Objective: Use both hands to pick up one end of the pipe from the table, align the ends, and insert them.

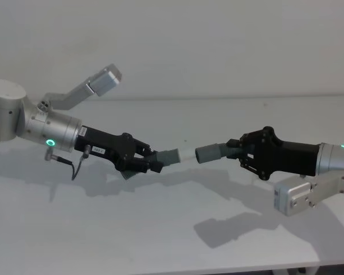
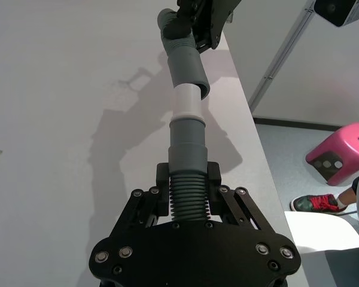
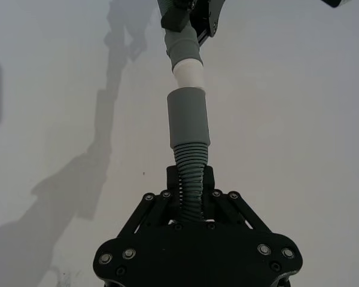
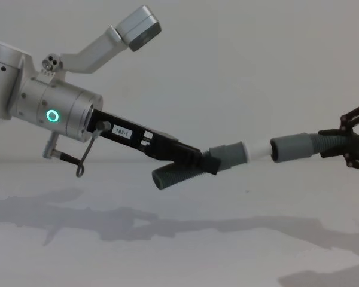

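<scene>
Both pipe pieces are held in the air above the white table (image 1: 160,229). My left gripper (image 1: 151,160) (image 2: 188,179) (image 4: 206,162) is shut on the ribbed part of one piece (image 2: 187,143). That piece's grey cuff (image 1: 167,156) ends in a white tip (image 4: 257,149) (image 3: 187,73). My right gripper (image 1: 236,150) (image 3: 190,179) (image 4: 341,143) is shut on the ribbed part of the other piece. Its hollow-mouthed cuff (image 1: 209,152) (image 3: 188,116) (image 4: 293,146) faces the white tip. The two ends are roughly in line, with the tip right at the mouth.
A thin black cable (image 1: 77,166) loops under the left wrist. Grey camera blocks stick out from the left arm (image 1: 106,79) and the right arm (image 1: 298,197). In the left wrist view the table edge (image 2: 242,89) runs along the right, with a pink stool (image 2: 341,152) on the floor beyond.
</scene>
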Available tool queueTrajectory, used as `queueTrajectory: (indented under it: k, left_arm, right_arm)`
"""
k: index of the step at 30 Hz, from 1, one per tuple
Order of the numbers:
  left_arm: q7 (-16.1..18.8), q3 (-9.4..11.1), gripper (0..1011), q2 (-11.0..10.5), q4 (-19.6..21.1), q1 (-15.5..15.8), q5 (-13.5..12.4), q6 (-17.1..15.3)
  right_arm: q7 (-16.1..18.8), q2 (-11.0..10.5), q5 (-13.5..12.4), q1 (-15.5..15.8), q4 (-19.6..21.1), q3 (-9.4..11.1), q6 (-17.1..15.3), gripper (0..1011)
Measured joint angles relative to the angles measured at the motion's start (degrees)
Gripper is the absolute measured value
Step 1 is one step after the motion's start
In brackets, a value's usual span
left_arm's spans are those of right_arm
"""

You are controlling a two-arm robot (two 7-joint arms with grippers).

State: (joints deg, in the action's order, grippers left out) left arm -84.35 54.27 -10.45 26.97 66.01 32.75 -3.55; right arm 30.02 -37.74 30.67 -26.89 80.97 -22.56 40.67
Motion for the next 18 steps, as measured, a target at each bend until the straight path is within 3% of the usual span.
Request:
queueTrajectory:
  k: [18]
  left_arm:
    - [0.28, -0.28, 322, -0.69, 1.65, -0.57, -0.1, -0.88]
  right_arm:
    - [-0.32, -0.83, 0.24, -0.22, 0.16, -0.5, 0.03, 168]
